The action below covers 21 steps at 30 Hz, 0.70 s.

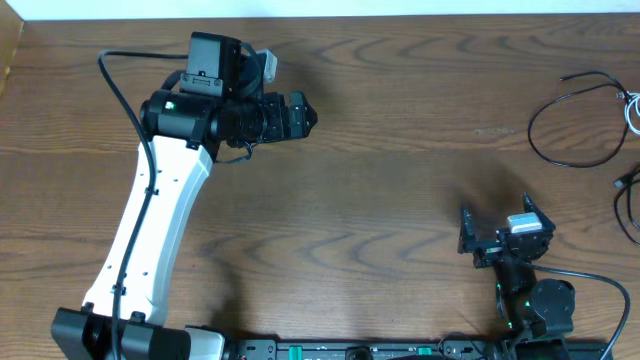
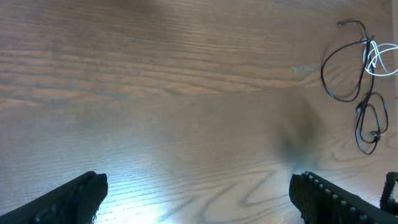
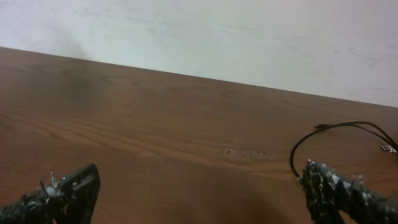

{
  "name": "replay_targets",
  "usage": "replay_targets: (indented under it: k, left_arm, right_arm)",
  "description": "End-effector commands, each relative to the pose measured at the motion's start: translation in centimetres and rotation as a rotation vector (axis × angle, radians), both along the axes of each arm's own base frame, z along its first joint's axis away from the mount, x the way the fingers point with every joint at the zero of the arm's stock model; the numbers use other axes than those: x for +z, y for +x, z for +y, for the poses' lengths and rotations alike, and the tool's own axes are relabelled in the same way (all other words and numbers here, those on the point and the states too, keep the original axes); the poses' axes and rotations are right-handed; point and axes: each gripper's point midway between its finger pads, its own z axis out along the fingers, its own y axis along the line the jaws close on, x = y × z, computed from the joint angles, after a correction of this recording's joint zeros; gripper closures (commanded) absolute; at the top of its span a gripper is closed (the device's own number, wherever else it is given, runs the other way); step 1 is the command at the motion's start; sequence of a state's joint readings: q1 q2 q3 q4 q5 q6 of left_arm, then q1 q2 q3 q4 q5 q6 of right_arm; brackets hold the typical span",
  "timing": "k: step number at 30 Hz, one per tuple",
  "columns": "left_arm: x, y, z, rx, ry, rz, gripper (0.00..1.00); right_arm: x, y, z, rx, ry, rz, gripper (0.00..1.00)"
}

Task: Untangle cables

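Observation:
The cables lie at the table's far right edge. A black cable [image 1: 572, 118] forms a big loop, a white cable [image 1: 632, 108] crosses its right side, and another black cable [image 1: 625, 200] loops just below. In the left wrist view I see the black loop [image 2: 341, 68], the white cable [image 2: 380, 59] and the lower black loop [image 2: 368, 124] far off at the upper right. The right wrist view shows part of the black loop [image 3: 336, 128]. My left gripper [image 1: 305, 115] [image 2: 199, 199] is open and empty, far left of the cables. My right gripper [image 1: 497, 214] [image 3: 199, 193] is open and empty, in front of the cables.
The brown wooden table [image 1: 400, 150] ends at a white wall [image 3: 217, 37] along the far edge. The left arm's thick black wire [image 1: 125, 90] runs beside its white link. The cables reach the table's right edge.

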State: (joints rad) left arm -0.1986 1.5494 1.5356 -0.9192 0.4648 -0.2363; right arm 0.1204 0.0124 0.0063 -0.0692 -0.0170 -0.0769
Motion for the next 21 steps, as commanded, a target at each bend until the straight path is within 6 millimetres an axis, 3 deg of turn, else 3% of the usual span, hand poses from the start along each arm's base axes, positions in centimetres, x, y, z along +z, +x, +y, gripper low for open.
replay_targets:
  k: [1,9,14,19,21]
  left_arm:
    - [0.1,0.1,0.1,0.001,0.006,-0.005,0.02]
    - [0.1,0.2,0.2,0.005,0.014,-0.007,0.02]
    - [-0.7,1.1,2.8,0.077,0.16,-0.038,0.02]
    - [-0.9,1.2,3.4,0.096,0.192,-0.039,0.02]
    - [-0.2,0.9,4.9,0.142,0.26,-0.07,0.02]
  right_arm:
    - [0.0,-0.1,0.3,0.014,0.01,0.001,0.01]
    - [0.0,-0.1,0.3,0.014,0.01,0.001,0.01]
    - [0.0,-0.1,0.3,0.014,0.01,0.001,0.01]
    - [0.0,-0.1,0.3,0.014,0.01,0.001,0.01]
    - [0.0,-0.1,0.3,0.014,0.01,0.001,0.01]
